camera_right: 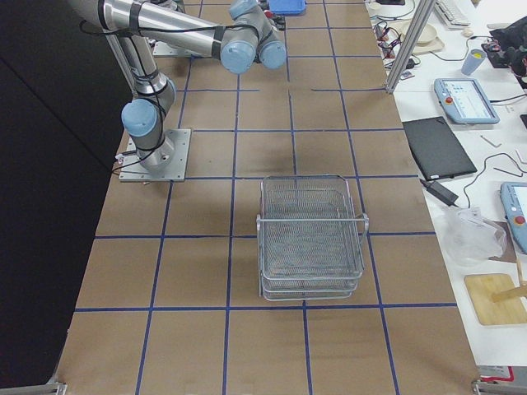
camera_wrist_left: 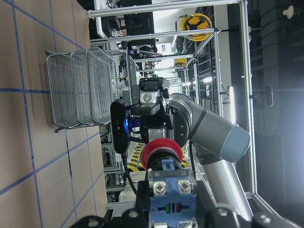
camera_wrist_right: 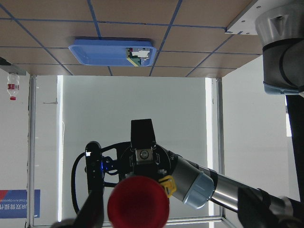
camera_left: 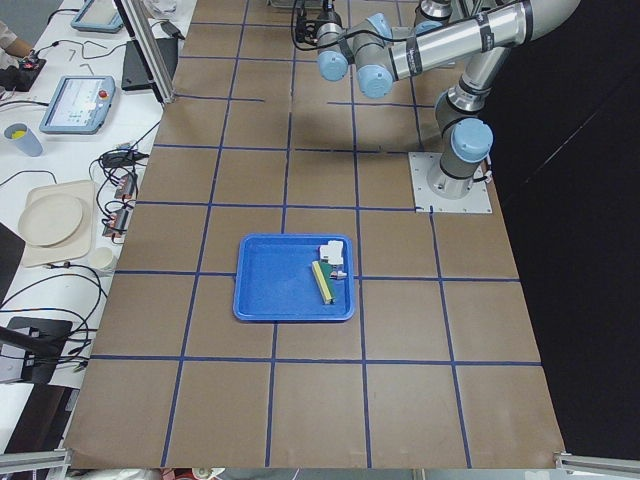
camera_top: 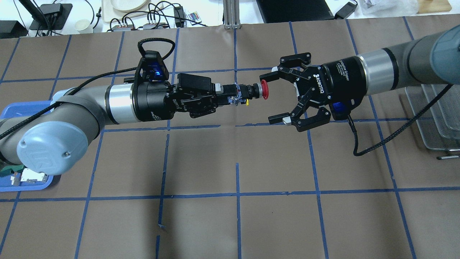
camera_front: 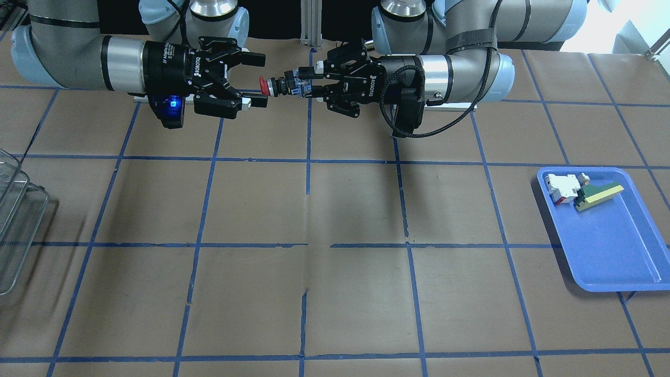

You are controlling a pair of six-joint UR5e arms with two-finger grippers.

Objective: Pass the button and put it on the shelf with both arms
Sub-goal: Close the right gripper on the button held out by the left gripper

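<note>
My left gripper is shut on the silvery-blue terminal end of the button and holds it level, high above the table, red cap pointing at my right gripper. My right gripper is open, and the red cap sits just at the mouth between its fingertips without touching them. In the front view the button lies between the left gripper and the right gripper. The cap fills the lower middle of the right wrist view. The wire-mesh shelf stands on the table at my right end.
A blue tray at my left end holds a white-and-red block and a green-and-yellow wedge. The shelf's edge shows in the overhead view. The brown table has blue tape lines.
</note>
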